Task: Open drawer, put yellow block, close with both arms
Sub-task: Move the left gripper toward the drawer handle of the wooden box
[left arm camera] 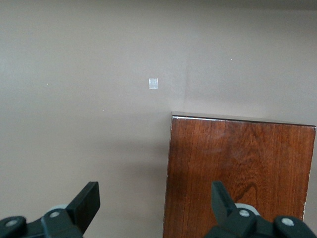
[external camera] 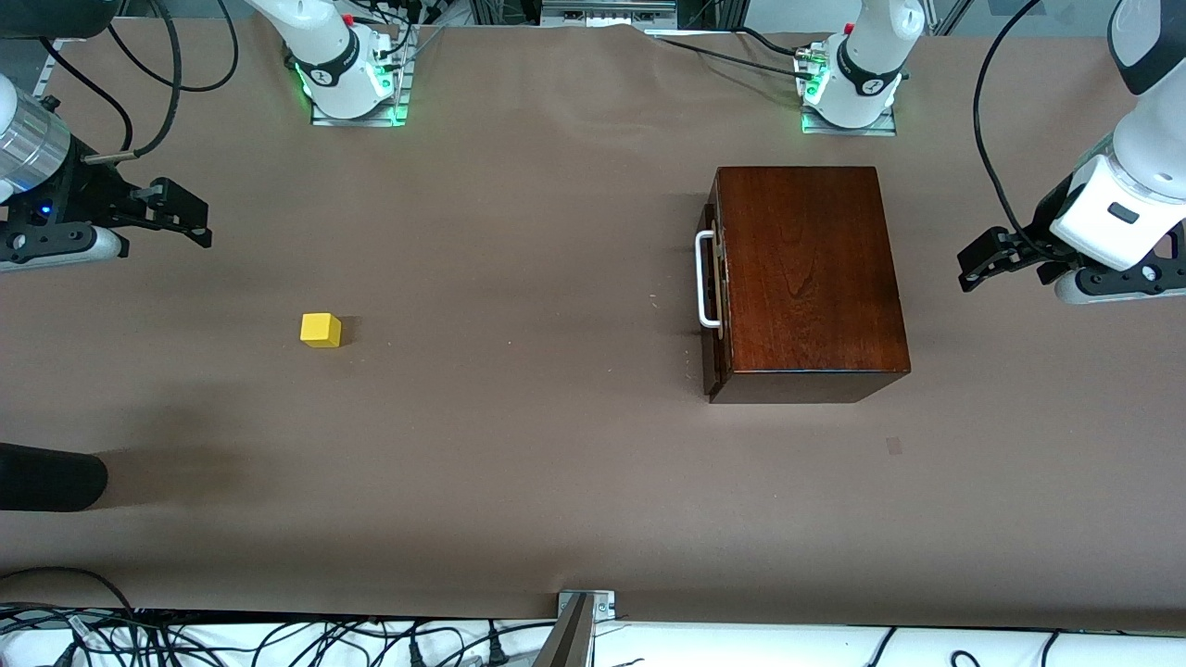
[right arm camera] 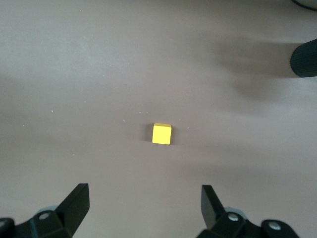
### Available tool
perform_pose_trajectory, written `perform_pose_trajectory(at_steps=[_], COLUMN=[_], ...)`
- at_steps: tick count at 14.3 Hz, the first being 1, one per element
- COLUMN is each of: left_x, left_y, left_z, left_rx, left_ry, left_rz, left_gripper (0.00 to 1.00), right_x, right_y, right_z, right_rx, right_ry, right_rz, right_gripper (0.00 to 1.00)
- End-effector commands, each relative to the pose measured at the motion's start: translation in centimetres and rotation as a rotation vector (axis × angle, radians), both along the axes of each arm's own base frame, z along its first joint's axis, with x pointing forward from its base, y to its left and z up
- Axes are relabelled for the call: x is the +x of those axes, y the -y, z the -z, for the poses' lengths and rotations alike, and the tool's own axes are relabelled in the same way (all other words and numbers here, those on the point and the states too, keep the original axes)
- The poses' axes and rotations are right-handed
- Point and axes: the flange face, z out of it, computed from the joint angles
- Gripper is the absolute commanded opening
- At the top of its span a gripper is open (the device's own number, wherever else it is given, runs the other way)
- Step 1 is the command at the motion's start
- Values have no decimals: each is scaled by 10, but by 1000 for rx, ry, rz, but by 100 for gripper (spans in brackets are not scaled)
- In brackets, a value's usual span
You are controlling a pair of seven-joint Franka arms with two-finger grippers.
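The yellow block [external camera: 321, 330] [right arm camera: 161, 134] lies alone on the brown table, toward the right arm's end. My right gripper [external camera: 199, 219] [right arm camera: 143, 203] hangs open over bare table beside the block, apart from it and holding nothing. The drawer is shut inside its dark wooden box [external camera: 806, 278] [left arm camera: 237, 173], and its white bar handle [external camera: 706, 278] faces the block. My left gripper [external camera: 969, 269] [left arm camera: 153, 203] hangs open and empty over the box's edge at the end away from the handle.
A black cylinder [external camera: 46, 477] [right arm camera: 304, 59] juts in at the right arm's end, nearer the front camera than the block. A small pale tape mark [external camera: 893, 446] [left arm camera: 153, 83] lies on the table nearer the camera than the box. Cables run along the front edge.
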Motion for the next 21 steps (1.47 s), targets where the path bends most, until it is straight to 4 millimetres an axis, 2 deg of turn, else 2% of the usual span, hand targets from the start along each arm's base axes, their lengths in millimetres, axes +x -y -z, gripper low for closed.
perform_pose_trajectory(at_steps=[1,8,10,11,15,17,18,21], left_x=[0,-1,-2,0,-7,-9,-12,-23], left_y=[2,4,7,13,39,59,74,136], left_z=[-6,-2,6,18,26,34,37,46], left_rx=[-19,-17,-12,-5,5,2,-7,-18], left_ry=[-6,-19,-58,-96,-149,-171,-179,-189], left_rz=[4,-7,-1,11,60,102,129,243], left_gripper=[100,100,100,100,100,100,100,100], right_x=[-1,-2,-2,-2,-2,-1,-2,-1], right_y=[1,1,1,1,1,2,2,2], right_z=[-6,-7,-7,-7,-7,-7,-7,-6], right_rx=[1,2,3,2,3,3,3,3], right_ry=[1,2,3,4,3,2,3,2], right_rz=[1,1,1,1,1,3,3,3], right_gripper=[100,100,100,100,100,100,100,100])
